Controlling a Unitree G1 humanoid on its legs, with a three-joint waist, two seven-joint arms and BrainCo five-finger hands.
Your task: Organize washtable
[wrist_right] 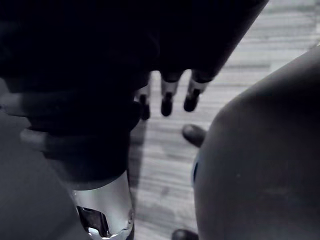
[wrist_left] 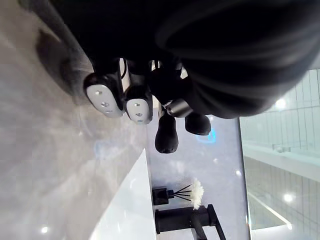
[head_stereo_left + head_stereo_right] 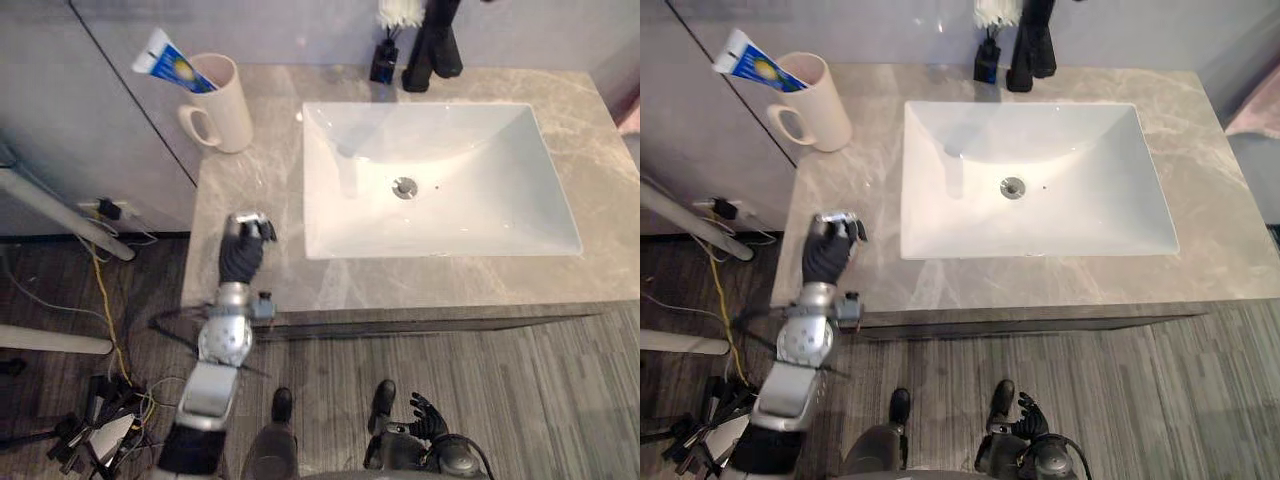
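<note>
Left hand [image 3: 242, 256] is found at the front left of the table [image 3: 250, 180], fingers curled, nothing held. Right hand [image 3: 428, 414] is hung low, fingers relaxed. Mug [image 3: 226, 105] with toothpaste tube [image 3: 170, 63] is set at the back left, near the edge. Risk judged: the mug could be tipped or pushed off by a hasty reach.

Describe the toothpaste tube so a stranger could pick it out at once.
Start at the grey marble countertop with the white sink. On its back left corner stands a cream mug, and the toothpaste tube leans out of it. It is the only blue-and-white thing there; the faucet behind the sink is black.
</note>
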